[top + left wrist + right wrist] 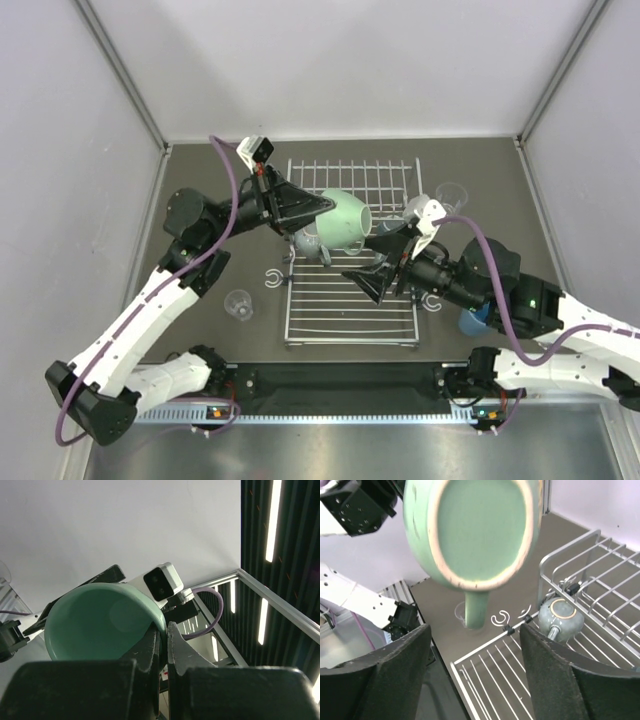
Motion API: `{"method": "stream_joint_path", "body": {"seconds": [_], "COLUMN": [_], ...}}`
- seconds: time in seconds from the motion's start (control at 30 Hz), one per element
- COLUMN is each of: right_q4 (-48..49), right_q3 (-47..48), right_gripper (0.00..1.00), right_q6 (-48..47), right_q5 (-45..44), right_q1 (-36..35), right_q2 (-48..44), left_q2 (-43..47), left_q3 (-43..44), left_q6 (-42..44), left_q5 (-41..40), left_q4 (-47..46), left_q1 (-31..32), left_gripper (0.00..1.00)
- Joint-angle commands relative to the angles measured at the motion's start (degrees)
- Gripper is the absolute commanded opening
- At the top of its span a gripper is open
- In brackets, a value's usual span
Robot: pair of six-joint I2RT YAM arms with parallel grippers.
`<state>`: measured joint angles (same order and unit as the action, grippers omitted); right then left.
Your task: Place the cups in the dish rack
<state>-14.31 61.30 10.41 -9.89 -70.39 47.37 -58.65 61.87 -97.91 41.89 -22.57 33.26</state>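
**White shells, black joints, purple leads**

The left arm [150,300] and right arm [590,335] share one build: smooth white link shells between rounded black joint housings, on black bases [205,372]. A purple cable [228,205] runs along each arm. Both claws are matte black. The left claw [328,206] tapers to a wedge, and the right claw [378,262] has broad fingers [375,680] with a grainy surface. A boxy white wrist camera [162,581] shows two dark lenses. A small green light [533,300] glows on the right arm's black housing.
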Motion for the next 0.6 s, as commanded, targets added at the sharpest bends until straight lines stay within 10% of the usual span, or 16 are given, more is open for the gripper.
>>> {"method": "stream_joint_path", "body": {"seconds": [0.0,0.37,0.57], "right_q4": [3.58,4.55,4.55], "right_q3": [2.95,2.69,1.72], "right_gripper": [0.7,0.47,0.04], "right_q6": [-0.57,-0.92,-0.84], "right_q5": [0.57,0.13,-1.62], "right_q1": [-0.63,-0.63,-0.54], "right_q2": [-1.23,-0.97,-2.29], "left_q2": [0.91,-0.94,-1.73], "left_q3": [0.54,0.62,0.1], "left_q6": [0.52,1.67,2.54], "left_q5": [-2.34,-4.01,-4.53], "left_q4": [-5.29,-5.38,-4.59], "left_q1": [1.72,6.29,6.38], "left_gripper": [0.0,0.0,0.0]}}
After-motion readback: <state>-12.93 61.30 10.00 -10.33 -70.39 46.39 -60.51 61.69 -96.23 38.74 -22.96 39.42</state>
